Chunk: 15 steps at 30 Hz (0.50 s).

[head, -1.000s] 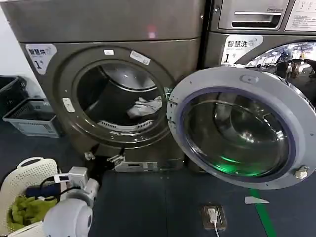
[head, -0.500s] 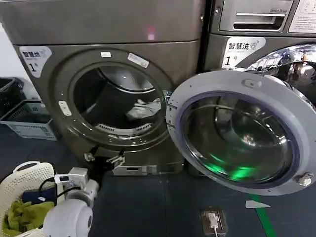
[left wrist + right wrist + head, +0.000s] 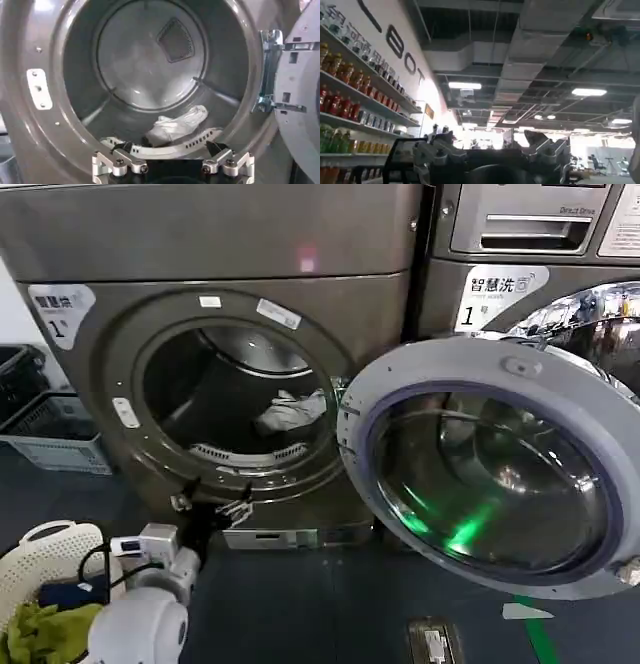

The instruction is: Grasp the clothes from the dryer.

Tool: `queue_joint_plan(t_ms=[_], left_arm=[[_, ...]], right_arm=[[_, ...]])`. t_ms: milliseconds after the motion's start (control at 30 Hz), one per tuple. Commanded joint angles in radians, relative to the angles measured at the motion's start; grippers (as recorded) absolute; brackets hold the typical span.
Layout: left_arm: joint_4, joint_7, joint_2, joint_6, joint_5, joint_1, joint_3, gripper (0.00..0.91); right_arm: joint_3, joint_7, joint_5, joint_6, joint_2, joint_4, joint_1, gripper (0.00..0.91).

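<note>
— What's inside the dryer?
— Smooth metal drum; the clothes, a soft crumpled white bundle, lie low at its front.
— The left gripper?
— Spread wide, just outside the round porthole, below the bundle, well apart.

1. The left arm ends in a rounded, glossy white shell, like a smooth dome.
2. Above that shell sits a small white and grey boxy block, with a black cable looping off to one side.
3. The left gripper has silver metal finger brackets on a black body (seen from its own wrist camera).
4. Each bracket carries dark round screw heads, two to a side.
5. The right gripper has the same build: dark body, grey metal brackets, small screws.
</note>
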Motion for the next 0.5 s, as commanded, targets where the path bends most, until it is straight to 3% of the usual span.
queue_joint_plan(t_ms=[33,500], left_arm=[[-0.001,0.000,0.002,0.049,-0.001,-0.001,0.000,0.907],[0.000,0.001,0.003,0.049,0.002,-0.002,-0.001,0.907]], right_arm=[[-0.003,0.000,0.000,0.000,0.004,0.005,-0.001,0.907],[-0.011,0.001,0.000,0.002,0.005,0.011,0.003,0.907]])
